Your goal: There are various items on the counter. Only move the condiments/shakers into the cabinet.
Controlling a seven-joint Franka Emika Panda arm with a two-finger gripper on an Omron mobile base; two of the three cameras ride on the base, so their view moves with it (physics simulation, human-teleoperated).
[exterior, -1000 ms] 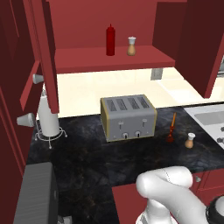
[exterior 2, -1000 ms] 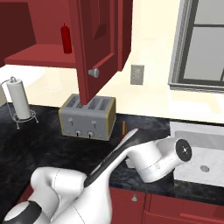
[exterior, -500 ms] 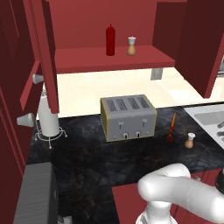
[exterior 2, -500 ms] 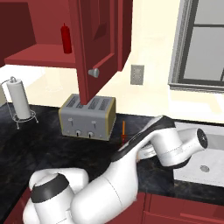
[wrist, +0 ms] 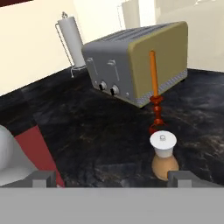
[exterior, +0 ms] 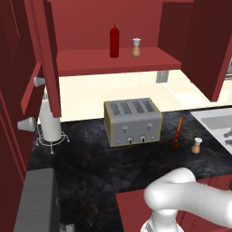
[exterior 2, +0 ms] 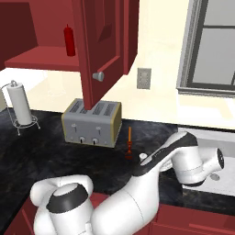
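A tan shaker (wrist: 164, 155) with a pale top stands on the black counter (wrist: 87, 131), close in front of my open gripper (wrist: 113, 180) and just inside the right fingertip (wrist: 183, 178). Nothing is between the fingers. The same shaker (exterior: 196, 145) shows near the counter's right end. On the cabinet shelf (exterior: 90, 63) stand the dark red bottle (exterior: 114, 41) and a second shaker (exterior: 136, 48). The bottle (exterior 2: 69, 40) also shows beside the open cabinet door (exterior 2: 103, 46).
A thin orange candle in a red candlestick (wrist: 154, 92) stands just behind the counter shaker, in front of the grey toaster (wrist: 135, 61). A paper towel holder (exterior: 50, 122) is at the far left. A sink (exterior: 217, 124) lies to the right. My white arm (exterior 2: 183, 156) crosses the counter's front.
My arm has swung further right and lower, toward the sink end. The bottle, shakers, candle and toaster have not moved. The gripper stays open.
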